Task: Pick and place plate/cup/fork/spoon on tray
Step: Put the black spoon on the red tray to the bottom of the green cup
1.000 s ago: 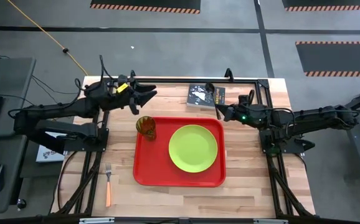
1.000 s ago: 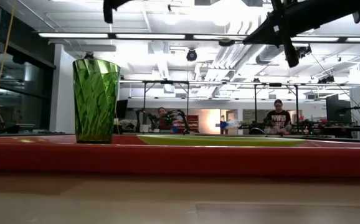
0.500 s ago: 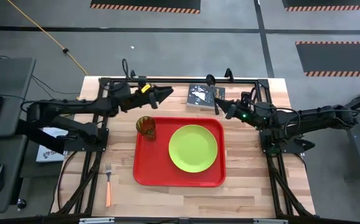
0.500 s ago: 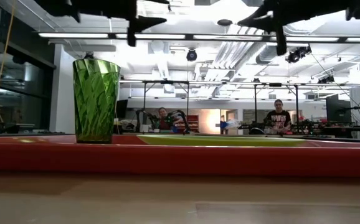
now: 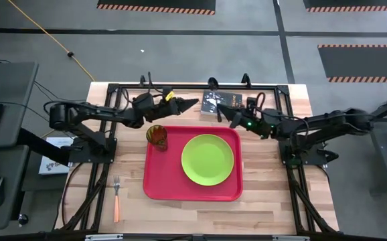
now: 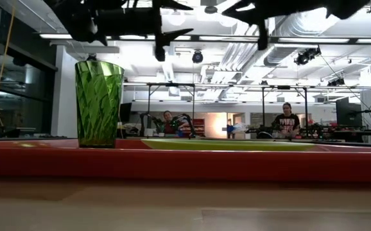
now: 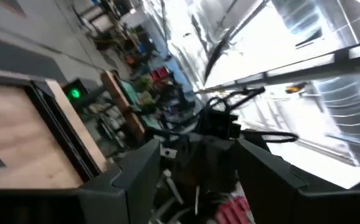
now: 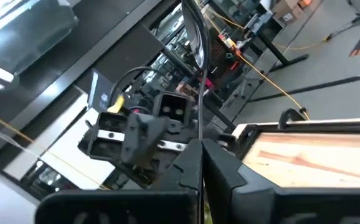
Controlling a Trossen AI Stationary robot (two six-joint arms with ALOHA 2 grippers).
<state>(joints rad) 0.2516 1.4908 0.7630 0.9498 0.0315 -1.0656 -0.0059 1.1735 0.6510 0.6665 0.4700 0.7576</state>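
Note:
The red tray (image 5: 155, 187) lies mid-table. The lime-green plate (image 5: 207, 159) lies flat on the tray. The green cup (image 5: 157, 136) stands upright in the tray's far left corner and also shows in the low view (image 6: 99, 102). The orange-handled fork (image 5: 116, 199) lies on the table, left of the tray and near the front. My right gripper (image 5: 231, 118) hangs above the tray's far edge, shut on the spoon (image 5: 215, 100). My left gripper (image 5: 193, 102) is open and empty and points at the right gripper from the left. Its fingers (image 7: 136, 168) stand half open. My right gripper pinches the spoon's thin dark handle (image 8: 200, 106) between its two shut fingers (image 8: 183, 171). The fingers come from the table's right, roughly level. The spoon is lifted clear of the table and sticks out past the fingertips toward the far edge.
A dark book (image 5: 228, 102) lies at the table's far edge under the spoon. Black frame rails (image 5: 180, 86) run along the table's far edge and sides. People (image 6: 288, 120) sit far off in the room behind.
My left gripper has gone toward the table's right edge along the far side, past the cup, staying open. My right gripper has gone toward the table's left edge with the spoon, which stays clear of the table. The two grippers now stand close together.

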